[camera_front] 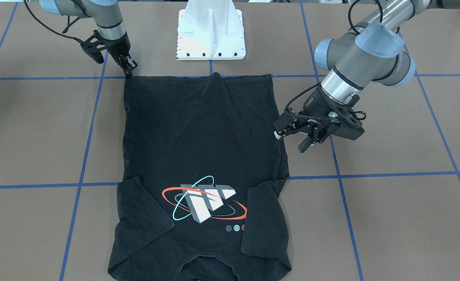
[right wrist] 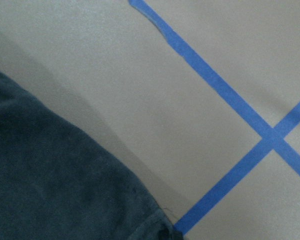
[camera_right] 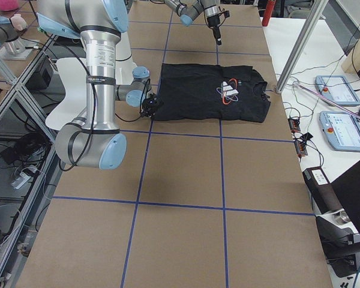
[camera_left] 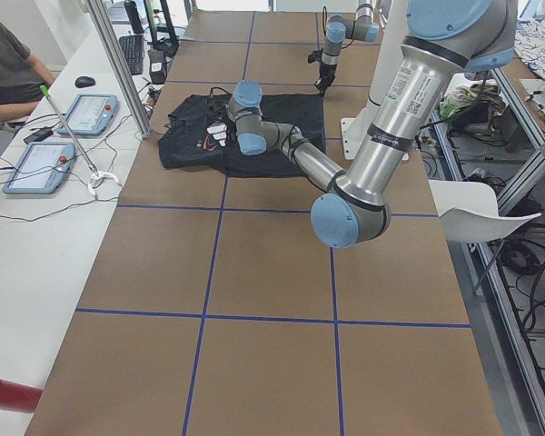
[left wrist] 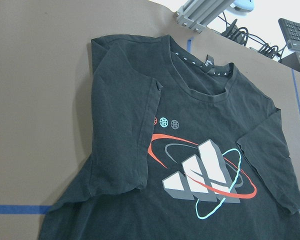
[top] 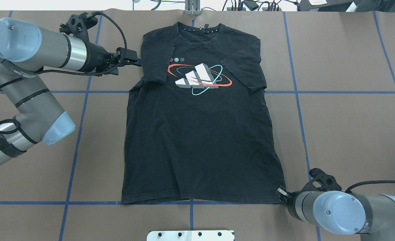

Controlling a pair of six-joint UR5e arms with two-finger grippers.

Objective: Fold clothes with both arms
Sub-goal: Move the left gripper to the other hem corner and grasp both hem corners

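Observation:
The black T-shirt (top: 197, 140) lies flat on the table, logo (top: 199, 79) up, collar away from the robot's base and both sleeves folded in over the chest. My left gripper (top: 134, 59) hovers just off the shirt's left sleeve, its fingers (camera_front: 278, 132) apart and holding nothing. The left wrist view looks down on the shirt (left wrist: 190, 150) and shows no fingers. My right gripper (camera_front: 130, 68) is low at the near hem corner (right wrist: 155, 225), tips at the cloth's edge. It is shut.
The white base pedestal (camera_front: 211, 35) stands just behind the hem. Blue tape lines (top: 298, 110) cross the brown table. At the table's far side there are cables, tablets (camera_left: 36, 168) and a seated person (camera_left: 9, 73).

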